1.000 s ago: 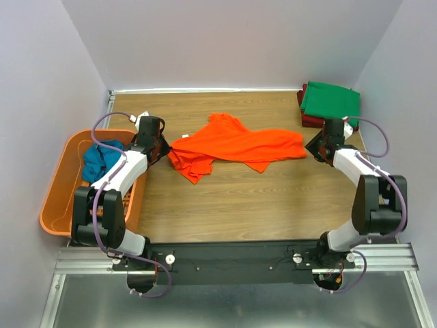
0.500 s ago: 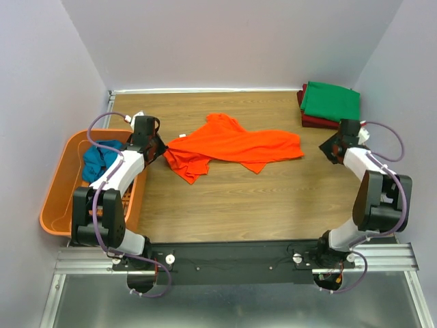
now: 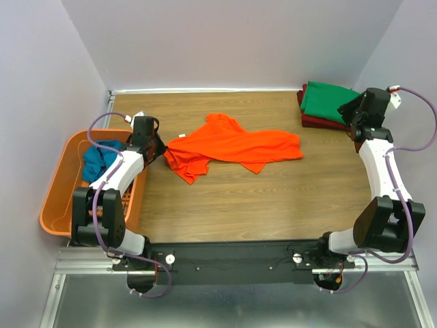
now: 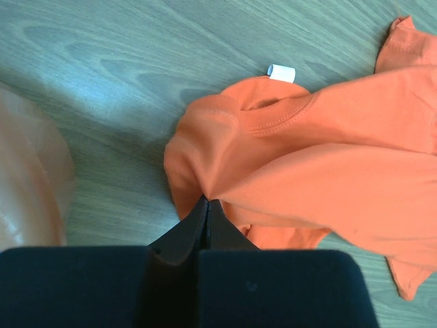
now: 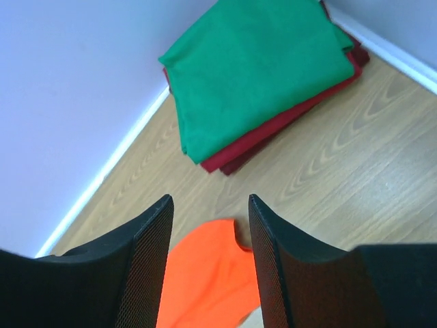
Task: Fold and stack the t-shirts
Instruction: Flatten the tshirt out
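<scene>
The bright orange t-shirt (image 3: pixel 235 145) lies crumpled across the middle of the table. My left gripper (image 3: pixel 161 148) is shut on its left edge near the collar (image 4: pixel 225 171), low over the table. A green t-shirt (image 3: pixel 328 100) lies folded on a dark red one (image 3: pixel 315 123) at the back right corner. My right gripper (image 3: pixel 349 109) is open and empty, raised beside that stack; the stack (image 5: pixel 259 75) and the orange shirt's end (image 5: pixel 212 280) show beyond it. A teal-blue t-shirt (image 3: pixel 100 158) lies in the basket.
An orange plastic basket (image 3: pixel 58 198) stands off the table's left edge, beside the left arm. Walls close in the table at the back, left and right. Bare wood (image 3: pixel 259 205) lies in front of the orange shirt.
My right gripper has let go of the orange shirt's right end and risen back to the right, beside the green stack. The left gripper pulled the shirt slightly left, then stayed.
</scene>
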{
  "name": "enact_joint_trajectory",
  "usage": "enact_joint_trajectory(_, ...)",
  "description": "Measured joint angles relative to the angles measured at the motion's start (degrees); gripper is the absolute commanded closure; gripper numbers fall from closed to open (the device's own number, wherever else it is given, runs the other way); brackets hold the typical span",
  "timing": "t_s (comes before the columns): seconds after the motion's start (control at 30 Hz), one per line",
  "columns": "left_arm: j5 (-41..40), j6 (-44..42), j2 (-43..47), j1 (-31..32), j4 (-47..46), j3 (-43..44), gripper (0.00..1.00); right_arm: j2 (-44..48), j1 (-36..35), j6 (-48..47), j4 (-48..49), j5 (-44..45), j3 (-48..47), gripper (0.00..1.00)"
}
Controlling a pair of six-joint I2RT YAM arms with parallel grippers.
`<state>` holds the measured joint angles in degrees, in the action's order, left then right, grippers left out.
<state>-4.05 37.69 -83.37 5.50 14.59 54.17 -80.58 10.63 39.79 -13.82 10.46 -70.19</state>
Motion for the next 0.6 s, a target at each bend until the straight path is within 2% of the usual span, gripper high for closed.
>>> enact_joint_trajectory(0.2, 0.9, 0.0, 0.0, 0.0, -0.8, -0.3, 1.00, -1.6, -1.5, 0.3, 0.6, -7.3, 4.2, 0.51)
enact_joint_trajectory(0.43, 1.3, 0.0, 0.0, -0.2, -0.8, -0.3, 1.00, -9.2, -11.0, 2.1, 2.8, -10.6, 18.0, 0.52)
enact_joint_trajectory(0.6, 1.3, 0.0, 0.0, -0.2, -0.8, -0.3, 1.00, -11.6, -10.8, 3.5, 3.7, -10.8, 20.9, 0.52)
